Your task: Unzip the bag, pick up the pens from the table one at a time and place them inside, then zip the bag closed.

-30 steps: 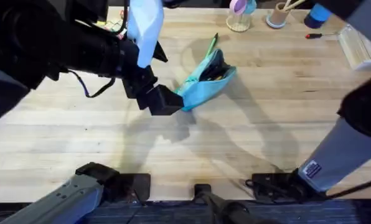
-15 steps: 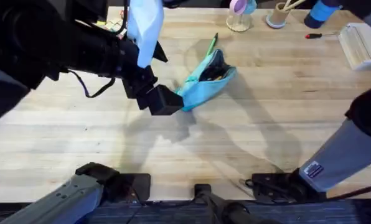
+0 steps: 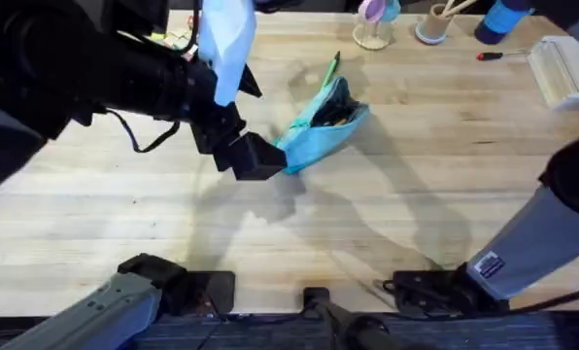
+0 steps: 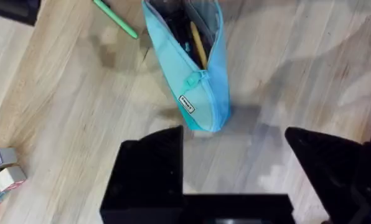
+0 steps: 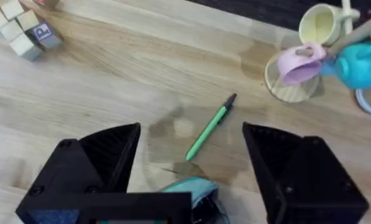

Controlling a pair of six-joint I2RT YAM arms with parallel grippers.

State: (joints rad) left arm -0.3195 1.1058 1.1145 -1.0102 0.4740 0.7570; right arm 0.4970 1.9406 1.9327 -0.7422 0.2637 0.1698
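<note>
On the pale plank butcher-block worktop (image 3: 387,194), the left claw (image 4: 232,158) hangs open just short of the near end of the soft turquoise fabric pencil pouch (image 4: 188,68), its black fingers (image 4: 151,168) spread wider than the pouch and not touching it. The pouch lies unzipped, its mouth gaping, with a yellow pencil (image 4: 198,45) and dark items inside; the teal zipper pull (image 4: 190,81) sits toward the near end. Beyond the pouch's far end, the slim bright-green pen with a dark tip (image 5: 210,127) lies on the bare wood, close by. The right claw (image 5: 192,158) hovers open away from the pouch's far end and the pen, holding nothing. Farther back stand wooden cups (image 3: 372,34) and a small red-handled screwdriver (image 3: 498,54).
</note>
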